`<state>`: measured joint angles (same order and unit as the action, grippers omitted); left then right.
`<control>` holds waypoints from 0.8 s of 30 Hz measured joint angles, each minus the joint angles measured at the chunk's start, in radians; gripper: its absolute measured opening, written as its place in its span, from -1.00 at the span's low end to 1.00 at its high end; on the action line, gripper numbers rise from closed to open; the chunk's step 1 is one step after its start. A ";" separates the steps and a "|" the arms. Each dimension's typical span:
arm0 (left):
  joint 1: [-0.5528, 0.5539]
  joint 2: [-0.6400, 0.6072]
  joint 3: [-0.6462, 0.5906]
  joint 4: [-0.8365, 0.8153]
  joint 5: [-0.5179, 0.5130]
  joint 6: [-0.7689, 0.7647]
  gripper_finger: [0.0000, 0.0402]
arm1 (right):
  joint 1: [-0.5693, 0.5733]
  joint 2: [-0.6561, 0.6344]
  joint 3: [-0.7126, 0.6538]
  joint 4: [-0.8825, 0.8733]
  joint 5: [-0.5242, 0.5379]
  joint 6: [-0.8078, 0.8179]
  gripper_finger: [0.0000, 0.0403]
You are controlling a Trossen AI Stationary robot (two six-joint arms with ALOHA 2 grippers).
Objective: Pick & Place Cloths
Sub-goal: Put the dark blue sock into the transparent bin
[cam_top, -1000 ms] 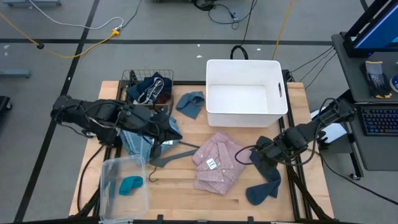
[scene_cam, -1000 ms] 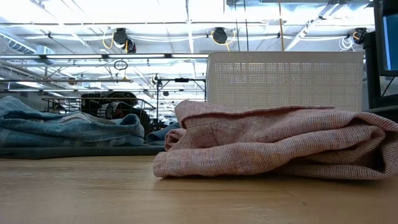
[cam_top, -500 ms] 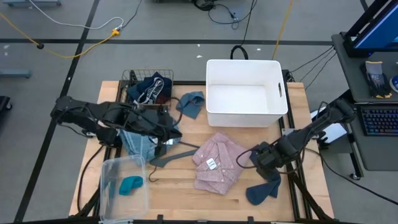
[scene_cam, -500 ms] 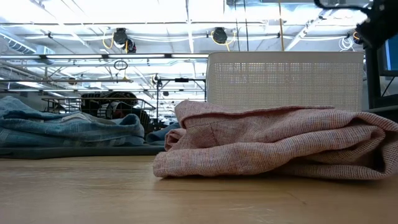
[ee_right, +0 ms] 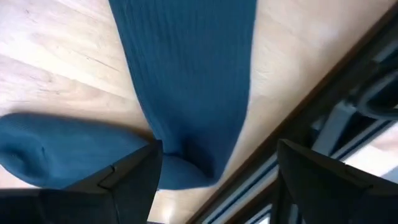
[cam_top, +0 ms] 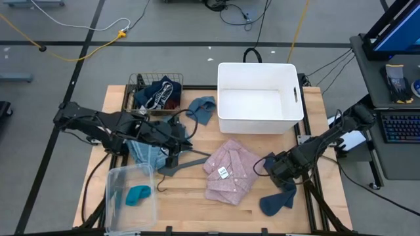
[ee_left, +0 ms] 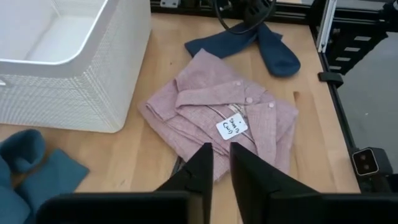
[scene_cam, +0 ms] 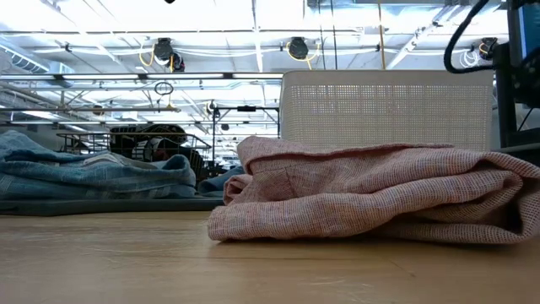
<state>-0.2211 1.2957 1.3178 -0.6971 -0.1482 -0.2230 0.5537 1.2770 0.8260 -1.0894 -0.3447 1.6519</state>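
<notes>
Item: navy cloth (cam_top: 278,198), near-right table corner, flat on wood.
R gripper (ee_right: 214,177): jaws wide, straddling its upper end; nothing held.
L gripper (ee_left: 216,180): jaws narrow, empty, over denim cloth (cam_top: 146,152), left side.
Step (est.): pre-grasp on navy.
Next: lower, pinch, carry to white bin (cam_top: 223,118).

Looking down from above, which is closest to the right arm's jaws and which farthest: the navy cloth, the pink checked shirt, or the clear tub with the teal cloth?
From the right gripper:
1. Navy cloth, just below it.
2. Pink checked shirt, beside it, toward table centre.
3. Clear tub, near left corner.
</notes>
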 joint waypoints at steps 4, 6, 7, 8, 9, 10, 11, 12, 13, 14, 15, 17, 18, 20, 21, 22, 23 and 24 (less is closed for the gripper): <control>0.000 0.000 0.000 0.000 -0.010 0.004 -0.51 | 0.000 0.000 -0.043 0.093 -0.001 0.046 0.54; 0.000 0.000 0.000 -0.001 -0.014 0.005 -0.40 | 0.000 0.000 -0.066 0.135 -0.001 0.084 0.53; 0.000 0.000 0.000 -0.001 -0.015 0.008 -0.35 | 0.000 0.000 -0.078 0.152 -0.003 0.102 0.52; 0.000 0.000 0.000 -0.001 -0.018 0.008 -0.31 | 0.000 0.000 -0.091 0.168 -0.005 0.117 0.51; 0.000 0.000 0.000 -0.001 -0.018 0.009 -0.26 | 0.000 0.000 -0.104 0.181 -0.013 0.129 0.51; 0.000 0.000 0.000 -0.002 -0.018 0.009 -0.22 | 0.000 0.000 -0.116 0.192 -0.023 0.138 0.50; 0.000 0.000 0.000 -0.003 -0.018 0.011 -0.19 | 0.000 0.000 -0.129 0.204 -0.027 0.149 0.50; 0.000 0.000 0.000 -0.003 -0.018 0.011 -0.15 | 0.000 0.000 -0.142 0.217 -0.027 0.163 0.50; 0.000 0.000 0.000 -0.003 -0.018 0.011 -0.12 | 0.000 0.000 -0.154 0.231 -0.028 0.179 0.50; 0.000 0.000 0.000 -0.004 -0.018 0.011 -0.10 | 0.000 0.000 -0.167 0.247 -0.029 0.194 0.50; 0.000 0.000 0.000 -0.006 -0.018 0.011 -0.07 | 0.000 0.000 -0.180 0.267 -0.037 0.205 0.50; 0.000 0.000 0.000 -0.010 -0.018 0.011 -0.04 | 0.000 0.000 -0.204 0.313 -0.059 0.214 0.49; 0.000 0.000 0.000 -0.010 -0.018 0.011 -0.02 | 0.000 0.000 -0.216 0.340 -0.072 0.216 0.48; 0.000 0.000 0.000 -0.010 -0.018 0.011 0.00 | 0.000 0.000 -0.239 0.390 -0.090 0.240 0.46; 0.000 0.000 0.000 -0.010 -0.018 0.011 0.01 | 0.000 0.000 -0.252 0.412 -0.103 0.251 0.44; 0.000 0.000 0.000 -0.010 -0.018 0.011 0.02 | 0.000 0.000 -0.262 0.432 -0.111 0.260 0.43; 0.000 0.000 0.000 -0.010 -0.018 0.011 0.02 | 0.000 0.000 -0.271 0.452 -0.120 0.269 0.40; 0.000 0.000 0.000 -0.010 -0.018 0.011 0.02 | 0.000 0.000 -0.278 0.468 -0.130 0.276 0.38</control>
<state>-0.2207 1.2957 1.3174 -0.7071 -0.1665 -0.2123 0.5534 1.2770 0.5480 -0.6219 -0.4752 1.9282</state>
